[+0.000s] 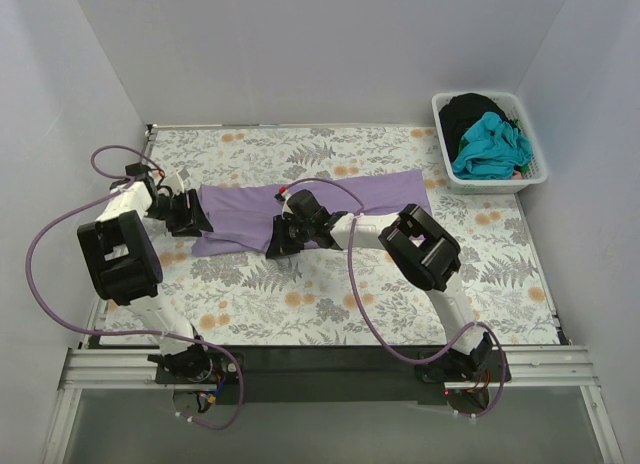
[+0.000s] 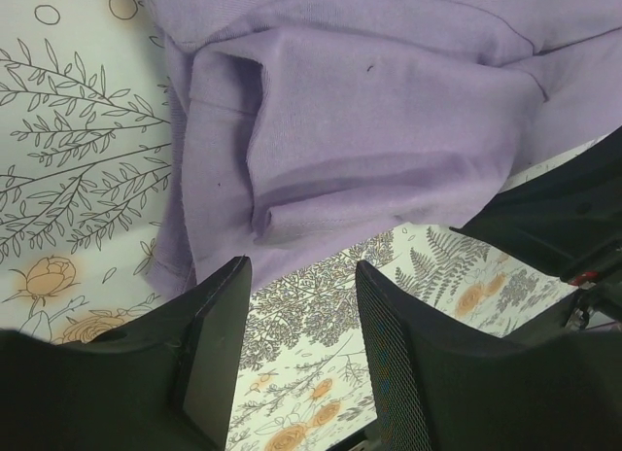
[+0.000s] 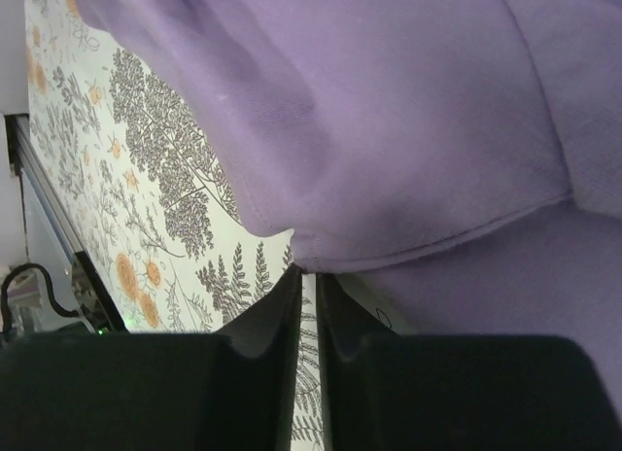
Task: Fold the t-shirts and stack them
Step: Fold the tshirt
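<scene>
We find the purple shirt [image 1: 240, 212] lying stretched across the middle of the table [image 1: 300, 304]. The left gripper [image 2: 301, 276] stands open just beside its edge, holding nothing. The right gripper [image 3: 304, 276] is pinched on its hem.

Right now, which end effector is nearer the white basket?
Right. The right end effector is mid-table at the lavender t-shirt; the left end effector is at its left end, farther from the white basket.

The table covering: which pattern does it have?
The table covering has grey ferns and orange flowers on white, best seen in the top external view.
</scene>
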{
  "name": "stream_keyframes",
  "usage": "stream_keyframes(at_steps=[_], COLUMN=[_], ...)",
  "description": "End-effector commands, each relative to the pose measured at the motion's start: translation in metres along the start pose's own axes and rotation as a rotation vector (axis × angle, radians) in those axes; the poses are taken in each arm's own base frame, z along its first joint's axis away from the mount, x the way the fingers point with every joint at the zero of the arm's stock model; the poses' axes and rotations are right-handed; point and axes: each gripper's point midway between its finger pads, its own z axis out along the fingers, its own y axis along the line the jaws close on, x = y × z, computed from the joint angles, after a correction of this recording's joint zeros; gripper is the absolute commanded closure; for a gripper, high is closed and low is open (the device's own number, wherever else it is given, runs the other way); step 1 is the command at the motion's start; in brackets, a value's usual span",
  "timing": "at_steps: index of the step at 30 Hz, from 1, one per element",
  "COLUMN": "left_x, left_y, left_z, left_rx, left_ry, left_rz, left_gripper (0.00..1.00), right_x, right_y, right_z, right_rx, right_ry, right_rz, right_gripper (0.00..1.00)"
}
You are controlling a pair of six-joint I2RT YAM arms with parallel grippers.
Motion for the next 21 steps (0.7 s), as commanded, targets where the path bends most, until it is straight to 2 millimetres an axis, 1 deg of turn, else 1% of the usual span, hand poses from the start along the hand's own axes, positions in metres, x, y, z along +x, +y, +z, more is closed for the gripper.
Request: stream_keyframes(at_steps=[1,3,4,11,13,18,19,21], left_x=[-0.005,-0.007,-0.006,-0.004,-0.004,-0.006,-0.007,-0.009], left_y=[-0.004,-0.003,-0.001,0.000,0.000,-0.002,-0.002,-0.004], left_z=[-0.009,-0.007,-0.005,0.004,0.005,0.012,0.013,0.015], left_rx=[-0.014,-0.015,-0.012,0.015,0.021,0.051,0.053,0.059], left_ry=[-0.033,-0.032,-0.023,0.000,-0.001,0.005,0.005,0.007], left_rz=[0.038,0.044,0.035,0.030,0.026,0.008,0.010,0.011], left_gripper=[0.54,0.54,0.54,0.56,0.58,0.66,0.68,0.68], right_x=[-0.002,-0.003,-0.004,-0.009,-0.012,-0.023,-0.024,-0.026], right_y=[0.002,0.003,0.004,0.006,0.010,0.028,0.029,0.031], right_z=[0.005,0.004,0.004,-0.003,-0.006,-0.014,-0.015,-0.017], right_rx=[-0.002,-0.002,-0.005,-0.017,-0.031,-0.081,-0.084,-0.089], right_ry=[-0.006,-0.009,-0.011,-0.024,-0.033,-0.057,-0.058,-0.064], right_rz=[0.000,-0.001,-0.002,-0.019,-0.035,-0.072,-0.078,-0.084], right_gripper=[0.86,0.96,0.99,0.99,0.99,0.99,0.99,0.99])
